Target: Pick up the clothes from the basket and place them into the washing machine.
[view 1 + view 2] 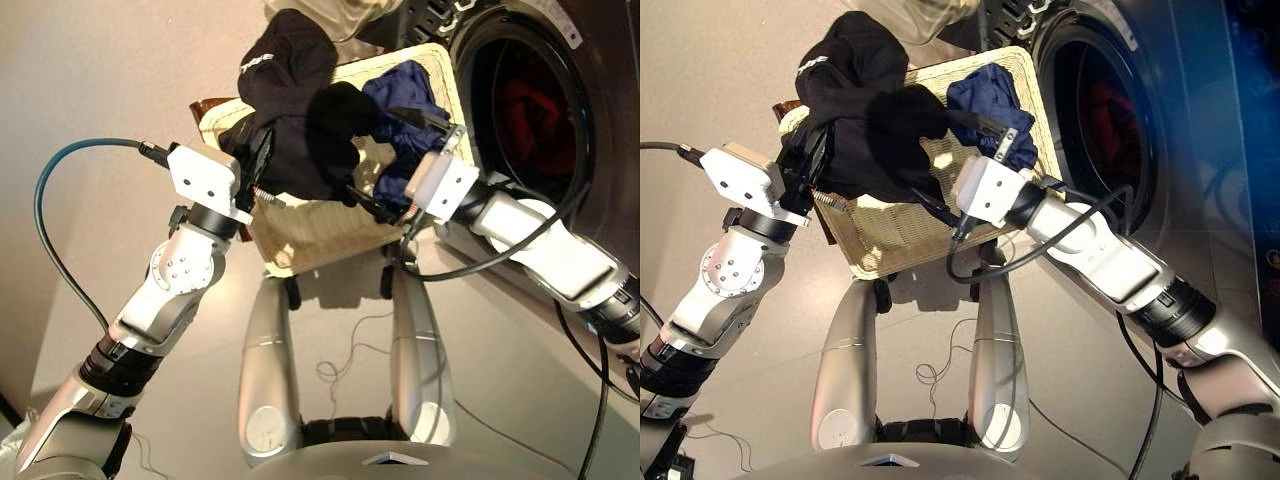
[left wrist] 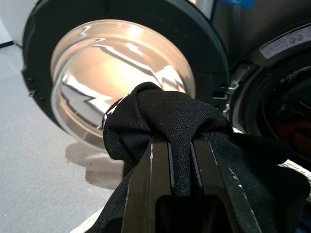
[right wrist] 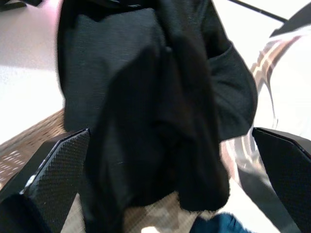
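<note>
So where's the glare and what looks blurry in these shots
Left wrist view: strong bright reflections on the glass door; the fingers and black garment look sharp. Right wrist view: the black garment is soft and smeared. Left eye view: the drum mouth is dark.

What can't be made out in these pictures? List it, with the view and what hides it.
- Basket floor, head views: the lifted black garment covers its middle.
- Navy garment, head views: partly behind the right gripper.
- Red cloth in the washing machine: too dark to tell its shape.
- Right wrist view: blurred black cloth fills the space between the open fingers.
- Left gripper: cloth wraps its fingertips.
</note>
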Controlling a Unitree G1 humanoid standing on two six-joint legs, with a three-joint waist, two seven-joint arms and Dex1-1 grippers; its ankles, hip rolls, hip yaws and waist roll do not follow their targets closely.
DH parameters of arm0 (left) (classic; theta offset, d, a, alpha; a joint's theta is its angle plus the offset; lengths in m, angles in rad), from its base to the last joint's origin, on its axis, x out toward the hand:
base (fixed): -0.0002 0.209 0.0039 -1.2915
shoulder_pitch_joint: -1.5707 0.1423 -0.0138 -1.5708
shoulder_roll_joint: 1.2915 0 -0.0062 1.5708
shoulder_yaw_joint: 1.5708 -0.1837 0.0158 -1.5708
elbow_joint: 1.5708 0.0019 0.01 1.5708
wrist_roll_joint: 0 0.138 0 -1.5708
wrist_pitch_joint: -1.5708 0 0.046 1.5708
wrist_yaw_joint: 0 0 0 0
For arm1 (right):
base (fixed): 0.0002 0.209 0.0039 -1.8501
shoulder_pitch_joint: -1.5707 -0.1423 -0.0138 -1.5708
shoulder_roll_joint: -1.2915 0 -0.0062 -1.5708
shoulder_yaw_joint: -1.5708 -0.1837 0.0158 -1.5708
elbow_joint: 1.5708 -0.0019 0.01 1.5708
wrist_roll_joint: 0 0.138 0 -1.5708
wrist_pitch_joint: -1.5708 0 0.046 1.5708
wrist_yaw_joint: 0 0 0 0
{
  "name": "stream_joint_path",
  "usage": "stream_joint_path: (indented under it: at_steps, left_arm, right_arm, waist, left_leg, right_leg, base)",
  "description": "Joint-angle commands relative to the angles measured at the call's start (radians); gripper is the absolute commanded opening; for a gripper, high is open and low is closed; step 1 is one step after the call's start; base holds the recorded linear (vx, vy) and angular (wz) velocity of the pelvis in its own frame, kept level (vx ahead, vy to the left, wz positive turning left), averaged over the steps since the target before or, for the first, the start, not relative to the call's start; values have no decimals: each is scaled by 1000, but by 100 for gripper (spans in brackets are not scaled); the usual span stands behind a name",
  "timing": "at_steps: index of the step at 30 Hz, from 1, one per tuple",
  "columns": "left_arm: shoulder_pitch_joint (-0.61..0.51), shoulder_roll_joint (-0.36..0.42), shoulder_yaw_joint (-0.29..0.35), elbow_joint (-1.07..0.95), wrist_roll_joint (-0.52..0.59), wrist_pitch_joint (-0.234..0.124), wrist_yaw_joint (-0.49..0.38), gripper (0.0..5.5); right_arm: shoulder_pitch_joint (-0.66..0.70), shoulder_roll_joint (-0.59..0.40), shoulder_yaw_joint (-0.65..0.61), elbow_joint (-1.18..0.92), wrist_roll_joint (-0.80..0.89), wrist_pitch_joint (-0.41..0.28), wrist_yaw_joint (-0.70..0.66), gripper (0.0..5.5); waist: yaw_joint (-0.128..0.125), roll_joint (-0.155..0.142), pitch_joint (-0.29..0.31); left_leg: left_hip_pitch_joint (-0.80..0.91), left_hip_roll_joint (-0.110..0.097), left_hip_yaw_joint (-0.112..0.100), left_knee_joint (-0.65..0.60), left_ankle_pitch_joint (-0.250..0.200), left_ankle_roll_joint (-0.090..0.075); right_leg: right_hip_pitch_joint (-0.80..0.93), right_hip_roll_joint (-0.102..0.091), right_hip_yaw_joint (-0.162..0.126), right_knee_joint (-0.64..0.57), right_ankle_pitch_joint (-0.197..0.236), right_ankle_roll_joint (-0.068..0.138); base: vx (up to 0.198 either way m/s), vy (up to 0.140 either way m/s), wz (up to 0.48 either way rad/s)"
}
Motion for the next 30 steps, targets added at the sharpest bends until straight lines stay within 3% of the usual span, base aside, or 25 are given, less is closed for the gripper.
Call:
stream_joint_path:
  at_steps: [1,17,30]
  left_arm:
    - [-12,18,9,-210,-18,-99,-19,0]
    - [-35,-30,-10,-218,-21,-94,-37,0]
    - [-72,-51,-27,-204,-19,-86,-60,0]
  right_arm:
    - [-127,-11,27,-36,32,-30,-4,550]
    - [-166,127,16,32,-21,-20,-20,550]
    - [-262,263,108,90,-80,19,52,550]
  waist:
    - [-8,48,-16]
    - [0,57,-16]
    - [10,65,-16]
  left_leg:
    - [10,6,-20,-39,55,-32]
    - [3,7,-13,-35,52,-30]
    - [-5,7,-13,-29,54,-27]
  right_leg:
    - [75,1,-27,-1,-49,25]
    - [66,-2,-25,-2,-47,22]
    - [61,0,-23,-2,-47,15]
  base:
    - [0,0,0]
    - [0,0,0]
    - [0,0,0]
